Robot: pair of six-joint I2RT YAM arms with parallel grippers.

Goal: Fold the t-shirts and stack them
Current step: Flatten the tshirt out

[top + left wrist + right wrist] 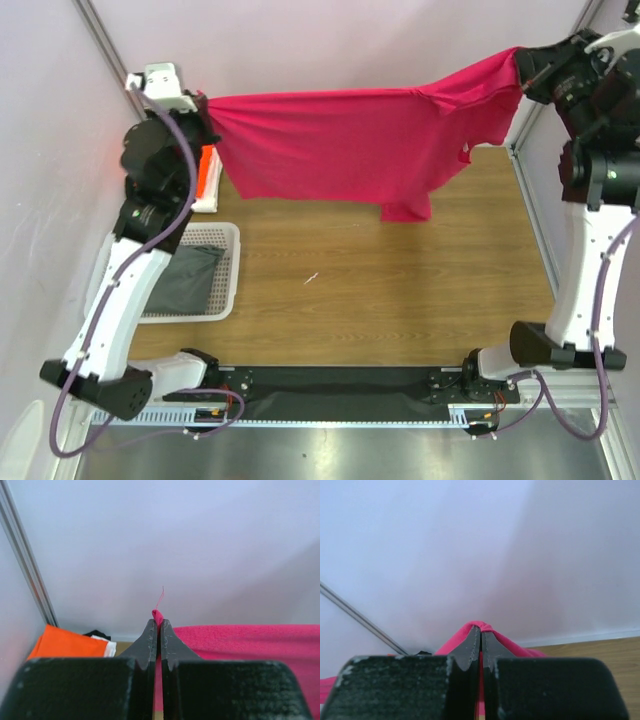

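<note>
The magenta-pink t-shirt (360, 145) hangs stretched in the air across the back of the table, held at both ends. My left gripper (207, 118) is shut on its left corner, and pink cloth (235, 645) pokes out between the fingertips. At the far right my right gripper (522, 72) is shut on the other end, cloth (465, 637) draped over its tips. A folded orange t-shirt (207, 172) lies on a folded white t-shirt (207, 203) at the back left, partly hidden behind my left arm; the orange one (70, 642) also shows in the left wrist view.
A white lattice basket (215, 275) holding dark grey cloth (185, 280) stands at the left, under my left arm. A small scrap (311, 279) lies on the wooden table (400, 290). Walls and metal frame rails (535, 215) close in the sides and back.
</note>
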